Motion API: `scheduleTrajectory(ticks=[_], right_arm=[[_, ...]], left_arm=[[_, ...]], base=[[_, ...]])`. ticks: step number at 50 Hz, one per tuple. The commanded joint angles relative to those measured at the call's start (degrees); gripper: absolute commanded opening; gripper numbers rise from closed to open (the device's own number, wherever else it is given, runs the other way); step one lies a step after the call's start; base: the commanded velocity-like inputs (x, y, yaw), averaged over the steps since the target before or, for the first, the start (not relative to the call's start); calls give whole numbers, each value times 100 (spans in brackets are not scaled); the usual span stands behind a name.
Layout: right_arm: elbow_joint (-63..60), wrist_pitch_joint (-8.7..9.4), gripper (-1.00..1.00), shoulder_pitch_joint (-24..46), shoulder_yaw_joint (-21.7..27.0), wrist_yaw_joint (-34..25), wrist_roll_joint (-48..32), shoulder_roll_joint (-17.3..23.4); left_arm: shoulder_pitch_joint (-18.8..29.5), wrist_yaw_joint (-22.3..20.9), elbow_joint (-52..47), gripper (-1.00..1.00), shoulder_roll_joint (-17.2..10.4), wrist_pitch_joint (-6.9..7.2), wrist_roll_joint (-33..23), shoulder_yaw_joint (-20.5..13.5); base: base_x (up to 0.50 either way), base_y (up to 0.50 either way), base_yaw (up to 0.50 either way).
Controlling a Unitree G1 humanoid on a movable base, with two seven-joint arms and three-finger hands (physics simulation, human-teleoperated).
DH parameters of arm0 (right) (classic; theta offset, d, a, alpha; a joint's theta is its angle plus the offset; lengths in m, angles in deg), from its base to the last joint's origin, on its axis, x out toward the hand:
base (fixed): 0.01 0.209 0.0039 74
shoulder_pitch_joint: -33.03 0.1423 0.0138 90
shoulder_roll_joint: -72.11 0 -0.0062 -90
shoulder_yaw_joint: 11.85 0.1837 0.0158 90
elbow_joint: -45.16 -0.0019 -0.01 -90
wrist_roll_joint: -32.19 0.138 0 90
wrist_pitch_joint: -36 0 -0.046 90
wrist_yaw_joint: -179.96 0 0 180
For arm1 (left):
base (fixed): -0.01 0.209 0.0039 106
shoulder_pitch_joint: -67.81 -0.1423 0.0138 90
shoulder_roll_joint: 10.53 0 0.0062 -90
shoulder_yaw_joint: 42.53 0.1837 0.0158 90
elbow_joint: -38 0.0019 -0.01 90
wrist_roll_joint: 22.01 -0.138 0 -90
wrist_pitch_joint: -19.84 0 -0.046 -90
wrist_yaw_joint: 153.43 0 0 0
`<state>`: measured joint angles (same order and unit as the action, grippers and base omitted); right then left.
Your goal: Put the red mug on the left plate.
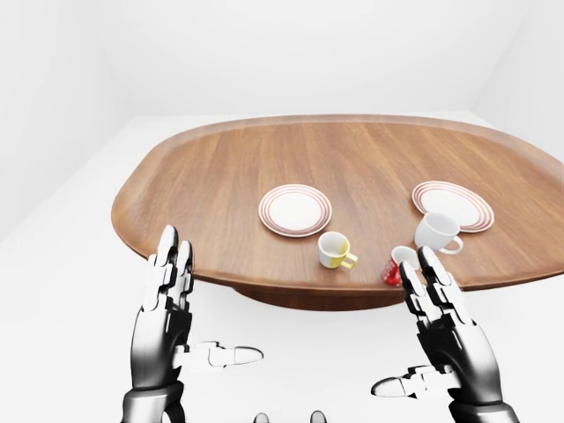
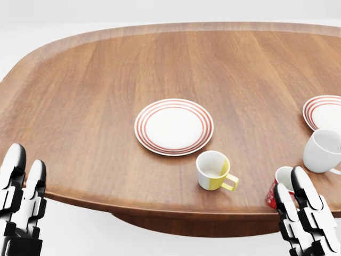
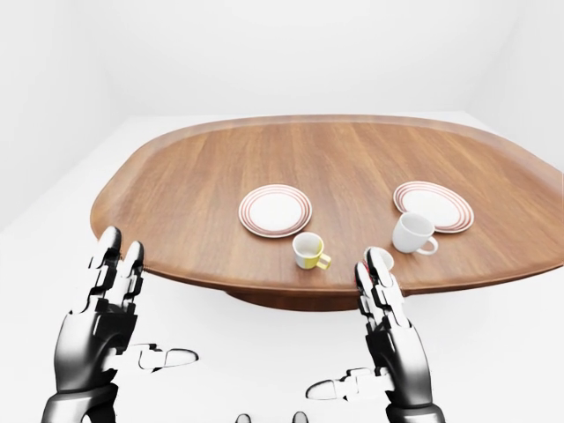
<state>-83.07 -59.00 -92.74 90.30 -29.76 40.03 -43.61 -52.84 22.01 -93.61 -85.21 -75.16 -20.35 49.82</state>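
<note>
We see the red mug (image 2: 278, 192) standing near the worktop's (image 2: 106, 106) lower edge in the head view, partly hidden by our right robot hand (image 1: 445, 330), whose fingers are spread and grasp nothing. Our left robot hand (image 1: 167, 313) is likewise released, below the rim. The left plate (image 2: 174, 126) lies bare (a yellow mug (image 2: 213, 170) stands just beside it).

Red mug (image 2: 277, 190): largely hidden behind the fingers of the right robot hand (image 2: 306, 226); only its left side and part of the rim show.
Right plate (image 2: 322, 113): cut off by the head view's right edge.
White mug (image 2: 321, 152): handle cropped there.
Tabletop (image 1: 352, 159): right end cut off in the left-eye view.
</note>
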Motion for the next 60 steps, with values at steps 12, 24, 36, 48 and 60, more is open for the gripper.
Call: scheduleTrajectory(ticks=[12, 24, 36, 48, 60], right_arm=[[-106, 0, 100, -79, -56, -124, 335, 74], [-157, 0, 100, -30, -97, -81, 207, 105], [-77, 0, 100, -75, -177, 20, -45, 114], [-3, 0, 100, -73, -229, 36, 146, 196], [-41, 0, 100, -83, -178, -135, 364, 181]], left_arm=[[20, -44, 5, 100, 40, 0, -24, -3], [-15, 65, 90, 100, -14, 0, -69, 109], [-35, 125, 117, 100, -58, 0, -76, 151], [-7, 66, 55, 100, -48, 0, -18, 66], [50, -27, 28, 100, 17, 0, -1, -24]], base=[[12, 29, 0], [18, 1, 0], [50, 10, 0], [50, 28, 0], [50, 1, 0]])
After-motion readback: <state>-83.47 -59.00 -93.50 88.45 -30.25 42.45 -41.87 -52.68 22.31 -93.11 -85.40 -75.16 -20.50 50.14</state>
